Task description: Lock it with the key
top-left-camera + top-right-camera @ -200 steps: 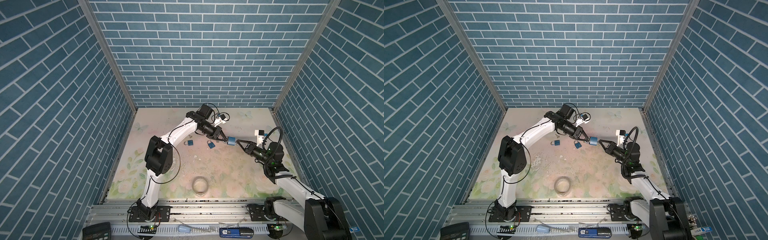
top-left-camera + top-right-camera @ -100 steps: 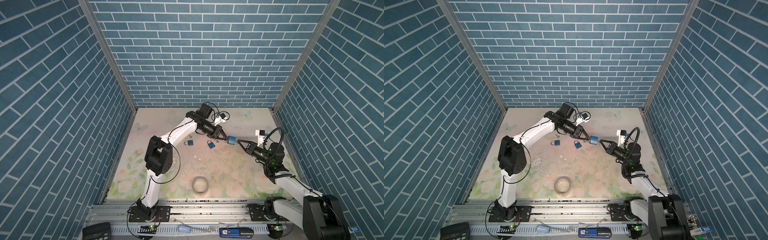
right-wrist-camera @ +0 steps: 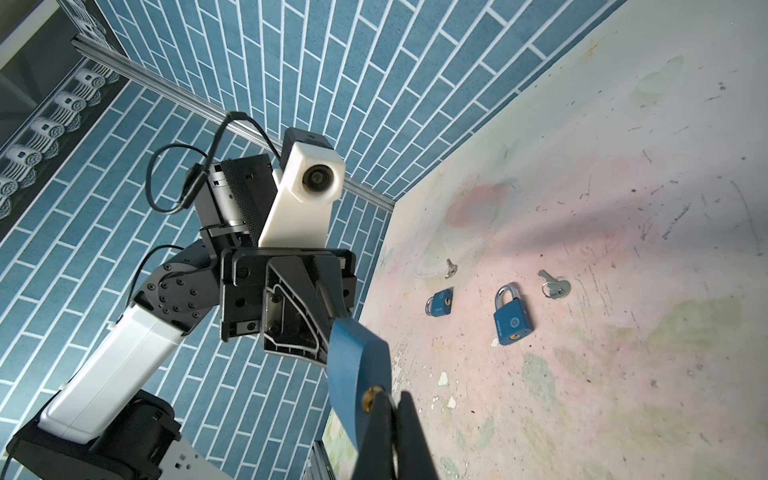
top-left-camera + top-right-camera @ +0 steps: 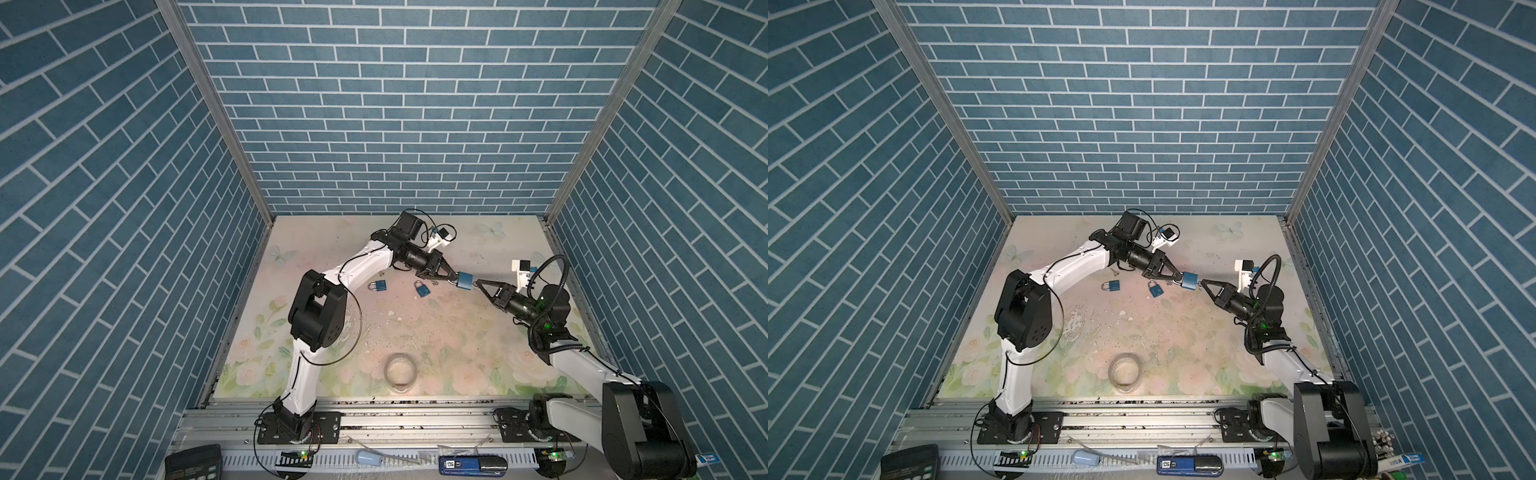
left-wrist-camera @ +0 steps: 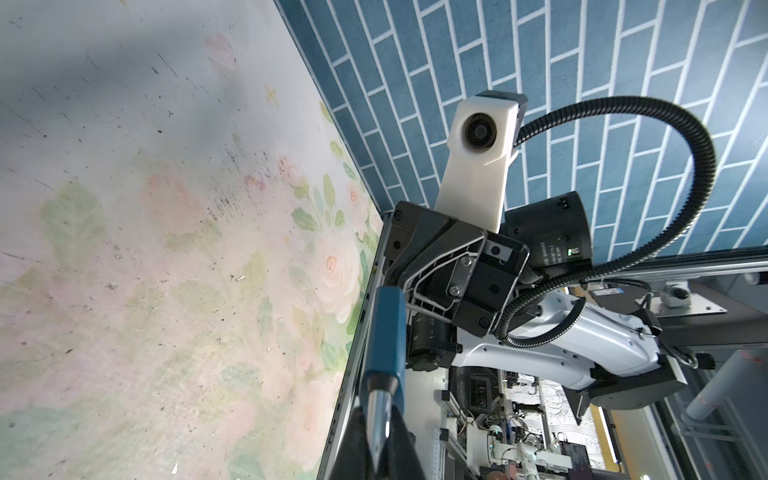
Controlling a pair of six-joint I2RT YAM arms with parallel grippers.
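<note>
Steel shackle nipped tight in the left pincer (image 4: 454, 279), the blue padlock with brass keyhole (image 4: 465, 281) is held in mid-air above the floral bench (image 4: 457, 332). That leaves its keyhole end free for the right pincer (image 4: 478, 283), closed on what I take for the small silver key (image 4: 1200, 284) at the keyway. The lock's long axis lies nearly level, shackle towards the left arm, keyhole towards the right. Two spare blue padlocks (image 4: 378, 286) lie below.

padlock (image 3: 358, 365): matt blue body | shackle (image 5: 380, 409): shiny metal | table (image 3: 623, 374): scuffed, matt
</note>
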